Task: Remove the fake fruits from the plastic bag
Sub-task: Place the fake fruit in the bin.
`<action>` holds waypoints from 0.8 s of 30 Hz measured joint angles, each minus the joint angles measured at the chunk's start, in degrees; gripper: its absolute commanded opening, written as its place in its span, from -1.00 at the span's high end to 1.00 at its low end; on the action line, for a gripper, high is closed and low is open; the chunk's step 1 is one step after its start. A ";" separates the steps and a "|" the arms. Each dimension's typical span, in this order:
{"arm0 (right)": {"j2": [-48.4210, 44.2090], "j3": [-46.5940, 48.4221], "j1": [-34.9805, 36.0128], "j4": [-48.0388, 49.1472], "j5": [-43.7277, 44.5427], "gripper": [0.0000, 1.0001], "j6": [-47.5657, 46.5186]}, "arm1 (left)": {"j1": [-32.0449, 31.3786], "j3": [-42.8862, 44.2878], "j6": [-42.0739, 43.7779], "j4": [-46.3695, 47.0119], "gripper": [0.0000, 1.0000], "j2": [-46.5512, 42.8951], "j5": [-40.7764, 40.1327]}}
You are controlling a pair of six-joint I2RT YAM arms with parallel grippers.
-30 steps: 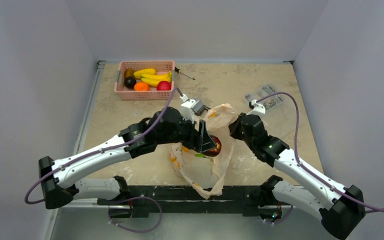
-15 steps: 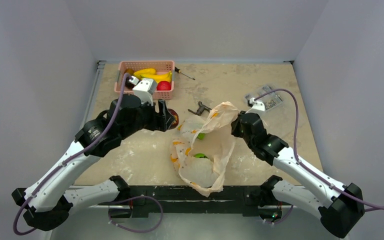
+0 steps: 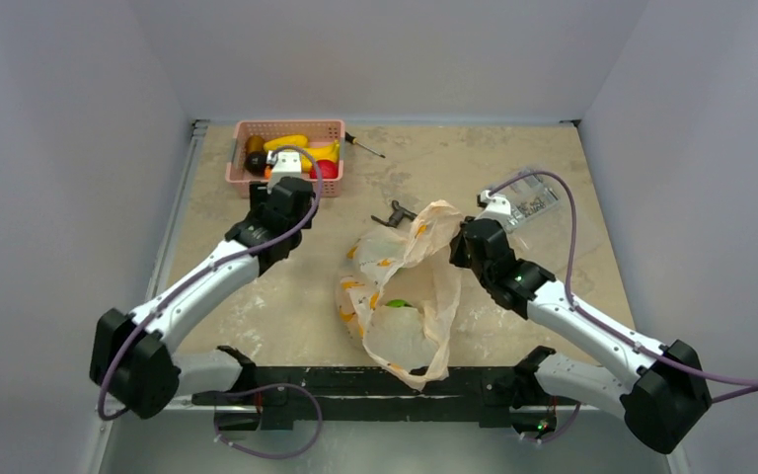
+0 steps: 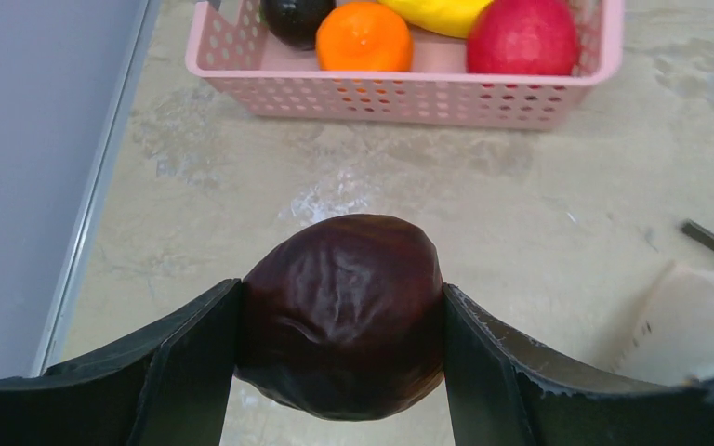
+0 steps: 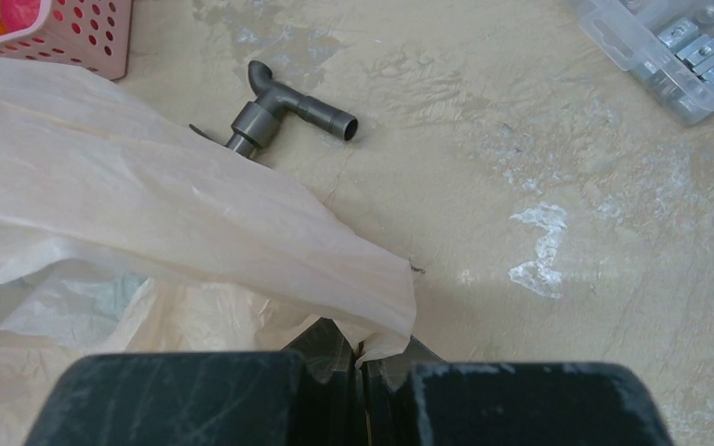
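Observation:
A dark maroon fruit (image 4: 344,311) is clamped between the fingers of my left gripper (image 4: 342,297), above the bare table just in front of the pink basket (image 4: 409,93). From the top view, my left gripper (image 3: 294,190) sits at the basket's near edge and hides the fruit. The plastic bag (image 3: 405,286) lies crumpled in the middle of the table, and a green fruit (image 3: 398,303) shows inside it. My right gripper (image 5: 361,358) is shut on the bag's (image 5: 149,204) right edge and holds it up.
The basket (image 3: 286,126) holds a yellow banana bunch (image 3: 291,143), an orange ball (image 4: 364,37), a red apple (image 4: 522,35) and a dark fruit (image 4: 296,14). A grey pipe fitting (image 5: 288,110) lies behind the bag. A clear box of parts (image 5: 679,46) is far right, a screwdriver (image 3: 365,146) beside the basket.
My left arm has lifted the maroon fruit out of the bag and swung it left and back to the basket's front. The right gripper kept its hold on the bag.

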 measured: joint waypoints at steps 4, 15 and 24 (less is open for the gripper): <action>1.73 0.00 0.00 1.49 -0.96 1.00 -0.24 | 7.63 3.48 0.76 7.82 0.61 13.35 2.54; 2.97 0.00 0.00 2.01 -4.07 1.00 -0.09 | 18.58 34.58 1.81 14.14 0.62 43.01 13.64; 5.14 0.00 0.00 2.56 -5.09 1.00 0.50 | 20.28 55.06 0.76 7.56 0.59 60.04 20.79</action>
